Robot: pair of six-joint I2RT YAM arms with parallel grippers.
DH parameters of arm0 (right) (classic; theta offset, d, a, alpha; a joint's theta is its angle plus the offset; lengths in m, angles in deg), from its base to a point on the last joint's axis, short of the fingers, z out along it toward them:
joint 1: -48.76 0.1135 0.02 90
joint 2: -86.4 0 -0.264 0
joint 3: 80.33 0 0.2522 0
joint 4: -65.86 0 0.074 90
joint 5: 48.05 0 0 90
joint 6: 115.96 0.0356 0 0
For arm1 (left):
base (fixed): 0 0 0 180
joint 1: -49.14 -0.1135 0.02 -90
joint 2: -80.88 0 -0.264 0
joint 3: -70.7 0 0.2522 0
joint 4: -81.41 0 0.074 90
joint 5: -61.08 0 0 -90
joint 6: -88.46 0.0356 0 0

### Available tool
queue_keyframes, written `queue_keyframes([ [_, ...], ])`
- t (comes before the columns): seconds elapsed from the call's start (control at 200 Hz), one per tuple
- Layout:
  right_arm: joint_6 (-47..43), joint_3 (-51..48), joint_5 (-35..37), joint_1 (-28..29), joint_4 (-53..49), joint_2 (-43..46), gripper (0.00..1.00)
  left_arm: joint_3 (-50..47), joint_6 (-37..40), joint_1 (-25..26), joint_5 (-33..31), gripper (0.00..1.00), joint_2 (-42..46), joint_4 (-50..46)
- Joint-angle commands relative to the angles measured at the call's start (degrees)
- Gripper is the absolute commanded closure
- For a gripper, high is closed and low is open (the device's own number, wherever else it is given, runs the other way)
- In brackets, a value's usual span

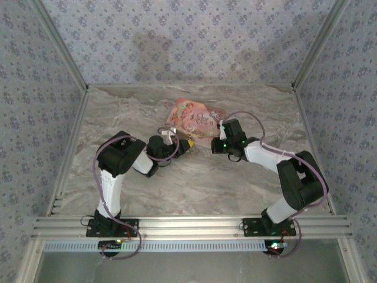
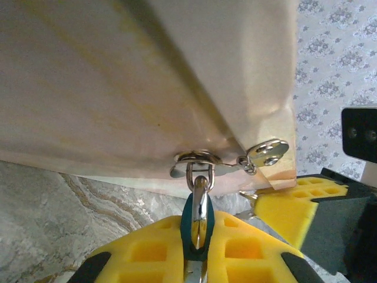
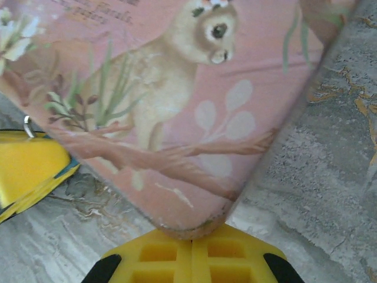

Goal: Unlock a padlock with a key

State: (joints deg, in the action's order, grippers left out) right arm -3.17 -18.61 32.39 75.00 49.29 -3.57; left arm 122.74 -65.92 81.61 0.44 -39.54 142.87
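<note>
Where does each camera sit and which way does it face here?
Top external: above and behind the arms, looking down at the table, both arms and the diary.
Left wrist: on the left arm, low, facing the diary's edge; left gripper clamps the padlock.
Right wrist: looks along the right gripper at the diary's pink cover.
Shared: both wrist views show the diary and the other gripper's yellow finger.

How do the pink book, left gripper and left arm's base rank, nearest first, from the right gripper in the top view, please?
1. pink book, at the right gripper's fingertips.
2. left gripper, to its left, beside the book.
3. left arm's base, at the table's near edge.
</note>
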Motion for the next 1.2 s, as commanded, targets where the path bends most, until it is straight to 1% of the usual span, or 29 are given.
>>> queue_keyframes([
  [0.0, -1.25, 3.42, 7.65, -1.26, -0.57, -2.34, 1.0, -1.65, -1.11, 0.98, 2.67, 0.91, 0.8, -3.26],
  [0.2, -1.6, 7.03, 10.83, -1.6, 0.7, -5.82, 1.0, -1.78, -2.34, 3.64, 1.51, 0.89, 0.29, -3.59],
  [0.375, -2.34, 11.12, 10.23, -2.22, 0.31, -8.46, 1.0, -3.33, -4.18, 4.69, 0.92, 0.88, -0.07, -1.89],
  [0.495, -2.83, 9.43, 6.45, -2.21, 1.73, -6.7, 1.0, -3.83, -5.27, 4.7, -0.32, 0.89, 1.07, -2.52],
  [0.645, -2.83, 3.83, -3.33, -2.42, 4.49, -0.91, 1.0, -2.9, -7.21, 4.57, -1.66, 0.89, 2.11, -3.28],
  [0.795, -1.35, -1.73, -10.53, -3.85, 5.99, 5.38, 1.0, -1.92, -9.13, 4.41, -2.66, 0.89, 4.01, -3.84],
  [0.934, 1.09, -6.73, -14.93, -4.95, 8.68, 10.63, 1.0, -1.07, -10.26, 4.43, -2.92, 0.89, 6.47, -5.61],
  [1.079, 4.14, -11.11, -17.84, -5.26, 12.68, 13.55, 1.0, -0.36, -10.68, 4.53, -2.99, 0.89, 8.7, -7.36],
  [1.194, 10.09, -15.09, -19.25, -5.1, 18.18, 16.04, 1.0, 0.21, -10.45, 4.6, -2.77, 0.89, 10.15, -8.9],
])
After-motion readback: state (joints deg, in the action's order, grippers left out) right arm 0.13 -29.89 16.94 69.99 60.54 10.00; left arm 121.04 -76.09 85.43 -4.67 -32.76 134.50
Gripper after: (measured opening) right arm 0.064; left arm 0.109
